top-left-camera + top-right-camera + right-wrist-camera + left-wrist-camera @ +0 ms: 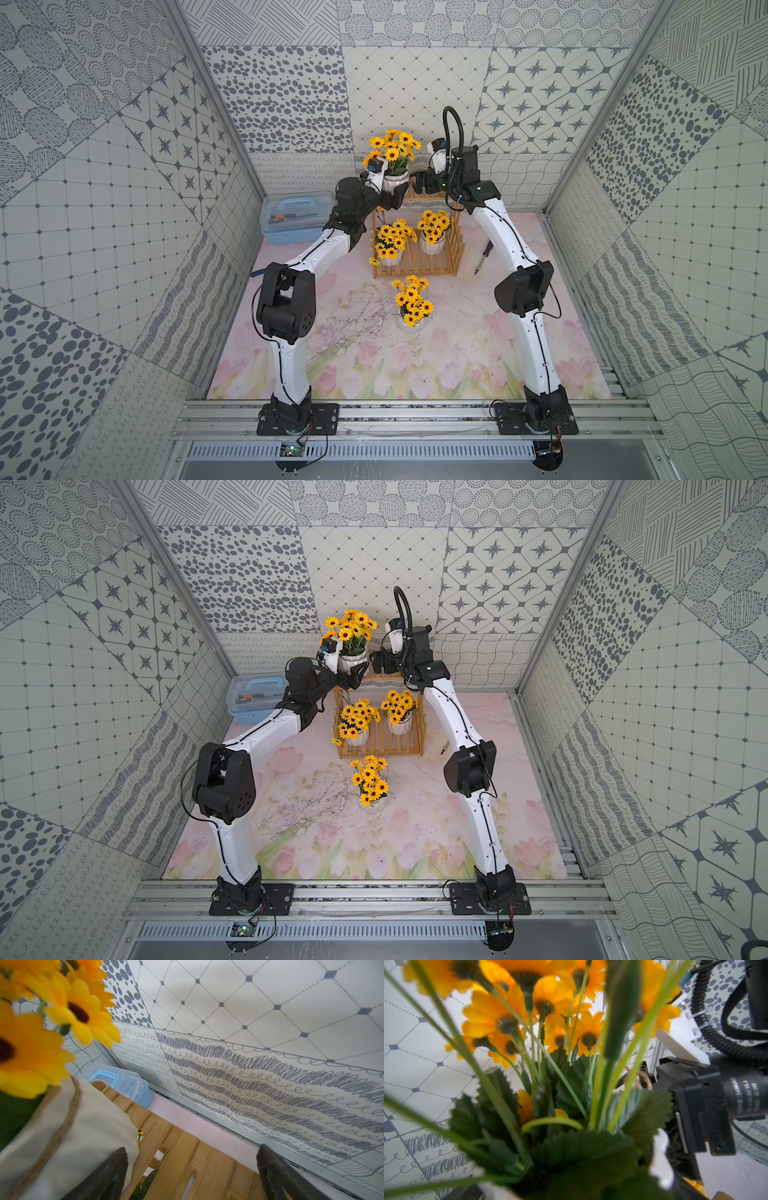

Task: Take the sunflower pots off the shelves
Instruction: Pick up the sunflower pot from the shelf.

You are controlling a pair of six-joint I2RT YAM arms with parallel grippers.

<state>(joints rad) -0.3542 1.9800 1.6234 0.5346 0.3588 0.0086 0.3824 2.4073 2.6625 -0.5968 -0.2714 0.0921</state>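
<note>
**Fingers [402, 193] of the left gripper [395, 196] bracket the top pot [394, 183]; the right pair stands wide beside it**

In both top views the left gripper reaches in from the robot's left at the height of the upper tier. The white top pot sits in the gap between its dark fingers, low on the pot's body. Whether they press on it or only bracket it cannot be told. The left wrist view is filled with stems and leaves and shows no finger.

The right gripper [193, 1149] has its fingers [116, 1167] spread wide, with only bare slats of the shelves [178, 1147] between them. The pot lies outside that gap, on the robot's left of it. The nearer finger is touching its wall or just beside it.

The pot is at the left end of the upper tier, its long axis upright and its flowers up. Whether it rests on the slats or is just clear of them is not visible.

Judged from this, the left arm is the one placed to carry it. The likely way out is up and toward the robot's left, away from the right gripper and the posts.

Two lower pots [390, 257] [432, 246] stand side by side on the bottom tier. One table pot [406, 322] stands in front of the rack, so most of the task remains.
</note>
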